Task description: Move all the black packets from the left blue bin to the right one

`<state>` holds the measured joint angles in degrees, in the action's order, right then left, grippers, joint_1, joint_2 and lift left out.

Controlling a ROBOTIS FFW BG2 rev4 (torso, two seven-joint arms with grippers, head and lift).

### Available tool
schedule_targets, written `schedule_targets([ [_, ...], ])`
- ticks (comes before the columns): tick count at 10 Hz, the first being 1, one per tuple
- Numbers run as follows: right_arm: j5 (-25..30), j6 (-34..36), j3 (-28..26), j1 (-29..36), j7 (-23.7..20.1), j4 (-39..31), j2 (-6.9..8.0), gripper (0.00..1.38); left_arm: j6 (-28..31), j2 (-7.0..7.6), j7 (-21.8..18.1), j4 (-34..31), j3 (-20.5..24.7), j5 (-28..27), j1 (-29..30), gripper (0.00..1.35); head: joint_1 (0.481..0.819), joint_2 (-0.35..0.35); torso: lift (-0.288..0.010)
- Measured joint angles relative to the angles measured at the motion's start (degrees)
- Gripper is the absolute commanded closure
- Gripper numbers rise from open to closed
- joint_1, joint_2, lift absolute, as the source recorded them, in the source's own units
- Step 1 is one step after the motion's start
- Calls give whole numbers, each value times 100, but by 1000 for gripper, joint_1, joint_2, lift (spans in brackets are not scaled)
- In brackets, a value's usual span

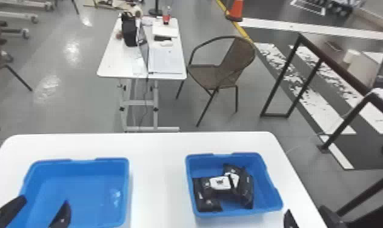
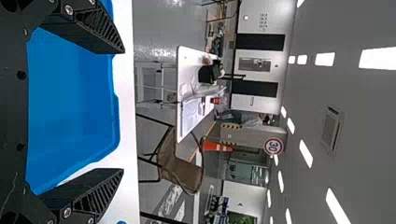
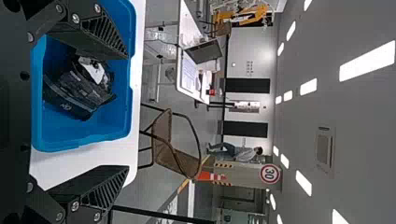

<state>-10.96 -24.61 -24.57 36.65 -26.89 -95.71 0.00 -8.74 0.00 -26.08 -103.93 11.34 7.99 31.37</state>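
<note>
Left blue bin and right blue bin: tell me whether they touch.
Apart: the head view shows bare white table between the left bin and the right bin.

Round red-rimmed sign (image 2: 273,146) is reading "30" on a gray panel (image 2: 252,134) in the background; white labels (image 1: 220,182) on black packets (image 1: 207,205) are carrying print too small to read.

Left blue bin (image 1: 78,167) and right blue bin (image 1: 269,196): positioned apart on 1 white table (image 1: 157,176). Black packets (image 1: 245,188): inside right blue bin. Left gripper (image 1: 45,200): 2 fingers spread, at left blue bin.
</note>
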Motion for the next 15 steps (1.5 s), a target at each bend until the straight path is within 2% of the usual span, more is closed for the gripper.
schedule_targets([
  [15, -243, 9, 98, -62, -36, 156, 0, 197, 328, 0, -2, 4, -185, 125, -75, 130, 695, -234, 0],
])
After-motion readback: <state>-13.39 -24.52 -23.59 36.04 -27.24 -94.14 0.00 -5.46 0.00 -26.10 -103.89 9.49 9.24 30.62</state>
